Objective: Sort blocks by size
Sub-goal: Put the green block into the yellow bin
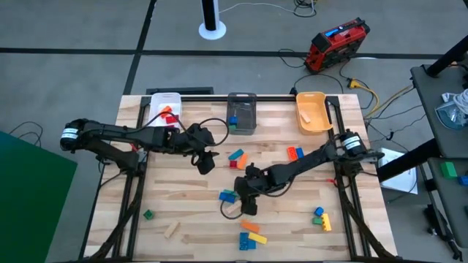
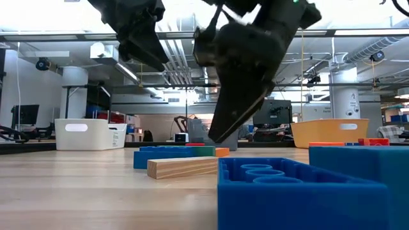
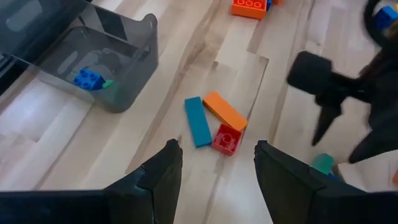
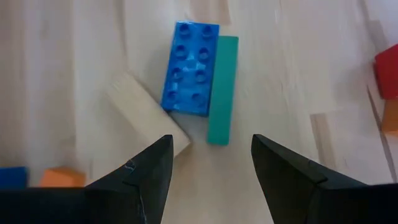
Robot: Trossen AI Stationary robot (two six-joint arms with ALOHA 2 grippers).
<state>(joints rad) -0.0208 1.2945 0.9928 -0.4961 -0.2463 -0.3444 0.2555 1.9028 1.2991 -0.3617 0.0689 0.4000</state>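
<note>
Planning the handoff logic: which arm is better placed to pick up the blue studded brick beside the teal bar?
Right. The right gripper hangs open directly above the blue brick and teal bar; the left gripper sits farther off.

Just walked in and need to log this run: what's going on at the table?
Two dark arms are sorting toy blocks into bins. The right gripper hangs open over a blue studded brick lying beside a teal flat bar and a plain wooden block. The left gripper hangs open above a blue bar, orange bar and red brick. Neither holds anything.
</note>
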